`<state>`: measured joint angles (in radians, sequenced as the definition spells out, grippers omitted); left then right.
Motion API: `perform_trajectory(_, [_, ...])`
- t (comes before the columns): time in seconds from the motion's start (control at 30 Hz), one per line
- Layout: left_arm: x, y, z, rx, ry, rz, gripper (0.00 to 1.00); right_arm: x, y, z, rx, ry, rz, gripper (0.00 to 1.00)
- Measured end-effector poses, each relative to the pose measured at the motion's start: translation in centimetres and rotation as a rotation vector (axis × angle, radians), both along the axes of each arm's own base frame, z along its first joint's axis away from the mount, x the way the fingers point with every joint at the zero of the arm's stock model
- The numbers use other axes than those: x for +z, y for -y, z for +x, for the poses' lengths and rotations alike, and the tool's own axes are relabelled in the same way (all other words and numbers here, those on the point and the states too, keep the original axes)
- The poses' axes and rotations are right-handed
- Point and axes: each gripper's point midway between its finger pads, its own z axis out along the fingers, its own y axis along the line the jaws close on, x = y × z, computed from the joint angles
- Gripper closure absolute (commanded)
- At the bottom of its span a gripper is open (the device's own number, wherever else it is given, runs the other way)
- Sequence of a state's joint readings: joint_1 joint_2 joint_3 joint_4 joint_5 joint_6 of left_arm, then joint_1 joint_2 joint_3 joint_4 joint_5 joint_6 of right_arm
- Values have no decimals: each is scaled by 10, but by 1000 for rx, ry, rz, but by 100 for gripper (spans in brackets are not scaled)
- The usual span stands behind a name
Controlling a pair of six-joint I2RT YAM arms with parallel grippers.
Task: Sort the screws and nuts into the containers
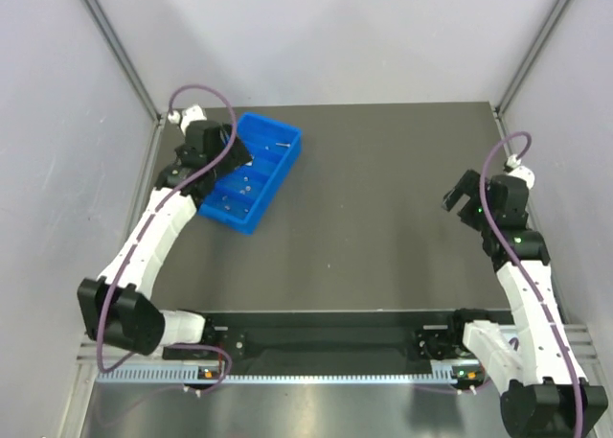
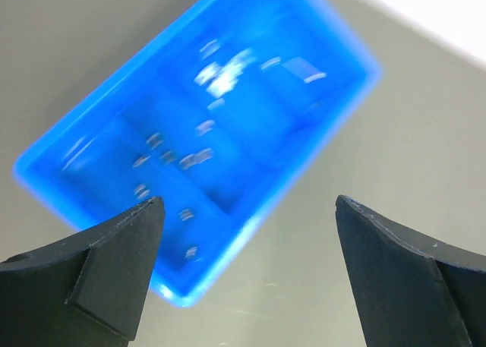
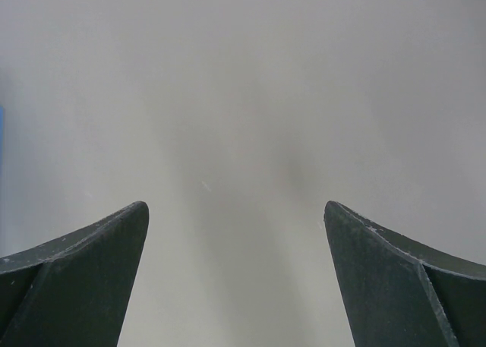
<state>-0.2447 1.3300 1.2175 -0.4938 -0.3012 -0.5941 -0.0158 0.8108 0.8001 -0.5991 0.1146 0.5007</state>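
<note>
The containers are one bright blue divided tray (image 1: pixel 276 184) lying at an angle at the table's far left. Small silver pieces (image 1: pixel 247 181) lie in its compartments, one of them a thin screw (image 1: pixel 280 145) near the far end. My left gripper (image 1: pixel 236 155) hovers over the tray's left side. In the left wrist view the tray (image 2: pixel 258 134) is motion-blurred and its metal pieces (image 2: pixel 197 159) are smears, so screws and nuts cannot be told apart. That gripper (image 2: pixel 249 203) is open and holds nothing. My right gripper (image 1: pixel 458 196) hangs at the right, open (image 3: pixel 235 205) over bare table.
The dark table top (image 1: pixel 383 198) is bounded by pale side walls with metal corner posts (image 1: pixel 115 45). A purple cable (image 1: pixel 196 88) loops above the left wrist. The arm bases and a rail (image 1: pixel 326 347) run along the near edge.
</note>
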Motion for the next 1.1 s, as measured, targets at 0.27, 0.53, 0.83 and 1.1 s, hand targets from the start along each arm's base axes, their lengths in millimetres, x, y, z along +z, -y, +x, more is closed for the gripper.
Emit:
perform_trajectory(0.27, [121,17,-32,-171,260,-68,1,86,7,21,-15,222,-46,0])
perform_trajectory(0.53, [140,-4,-106,-165,376,-70,1,161,13,3,-3,418,-126,0])
perform_trajectory(0.83, [77,-20,-167,-121,369,-128,1,140,5,-38,27,514,-111,0])
perform_trajectory(1.1, [40,-28,-187,-85,340,-141,1,75,-12,-50,101,426,-42,0])
